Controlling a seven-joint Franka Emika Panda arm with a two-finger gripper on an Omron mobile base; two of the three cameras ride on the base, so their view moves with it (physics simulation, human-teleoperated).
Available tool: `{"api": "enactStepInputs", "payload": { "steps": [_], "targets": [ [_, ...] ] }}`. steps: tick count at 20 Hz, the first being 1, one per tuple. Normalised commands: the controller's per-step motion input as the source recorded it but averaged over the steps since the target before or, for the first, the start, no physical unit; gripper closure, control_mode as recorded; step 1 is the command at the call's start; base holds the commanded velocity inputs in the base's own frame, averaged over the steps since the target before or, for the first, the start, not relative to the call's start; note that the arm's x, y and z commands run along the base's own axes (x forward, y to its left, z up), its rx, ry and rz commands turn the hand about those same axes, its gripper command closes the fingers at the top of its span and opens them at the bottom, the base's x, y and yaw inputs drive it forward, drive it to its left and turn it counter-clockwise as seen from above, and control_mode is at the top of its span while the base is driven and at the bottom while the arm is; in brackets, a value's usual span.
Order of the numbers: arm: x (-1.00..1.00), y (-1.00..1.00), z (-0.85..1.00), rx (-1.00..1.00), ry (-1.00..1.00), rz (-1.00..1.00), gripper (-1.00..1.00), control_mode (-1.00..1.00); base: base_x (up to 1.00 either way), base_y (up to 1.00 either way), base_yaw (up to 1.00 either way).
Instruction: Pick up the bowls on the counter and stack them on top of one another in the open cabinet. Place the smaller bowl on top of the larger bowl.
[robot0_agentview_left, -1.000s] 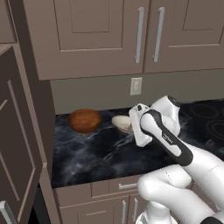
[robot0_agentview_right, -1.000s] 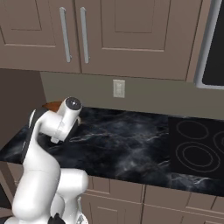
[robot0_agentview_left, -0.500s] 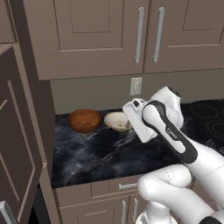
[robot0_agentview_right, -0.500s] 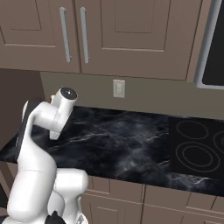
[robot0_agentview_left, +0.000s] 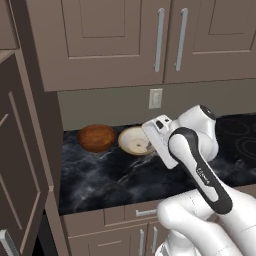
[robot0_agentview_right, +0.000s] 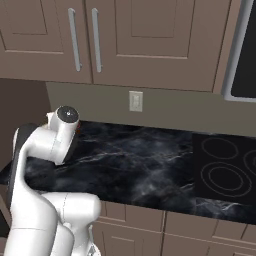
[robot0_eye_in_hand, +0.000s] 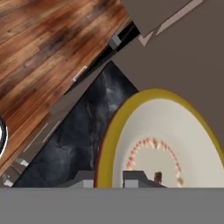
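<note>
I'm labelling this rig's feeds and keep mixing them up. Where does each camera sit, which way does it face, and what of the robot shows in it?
Left base view: behind the arm's left, facing forward and down at the counter, the larger bowl and the smaller bowl; the arm rises lower right.
Right base view: behind the arm's right, facing the same counter and a cooktop; the arm rises lower left.
Hand view: on the hand, looking along the gripper with the smaller bowl's rim between its fingertips.
Shared: black counter in all; smaller bowl in left base and hand views.

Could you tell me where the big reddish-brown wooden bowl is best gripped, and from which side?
Probably by its rim, from above: the big reddish-brown wooden bowl sits upright and open-mouthed on the black marble counter, its body too wide to span. Take the left rim, away from the smaller cream-white bowl.
</note>
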Motion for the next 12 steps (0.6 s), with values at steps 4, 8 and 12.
{"api": "enactStepInputs", "payload": {
  "steps": [4,8,12],
  "targets": [
    [0.0,0.0,-0.07,0.02,-0.04,0.0,1.0,-1.0,0.0,0.0,0.0],
    [0.14,0.0,0.02,0.0,-0.05,0.0,1.0,-1.0,0.0,0.0,0.0],
    [0.34,0.0,0.14,0.0,0.0,0.0,1.0,-1.0,0.0,0.0,0.0]
  ]
}}
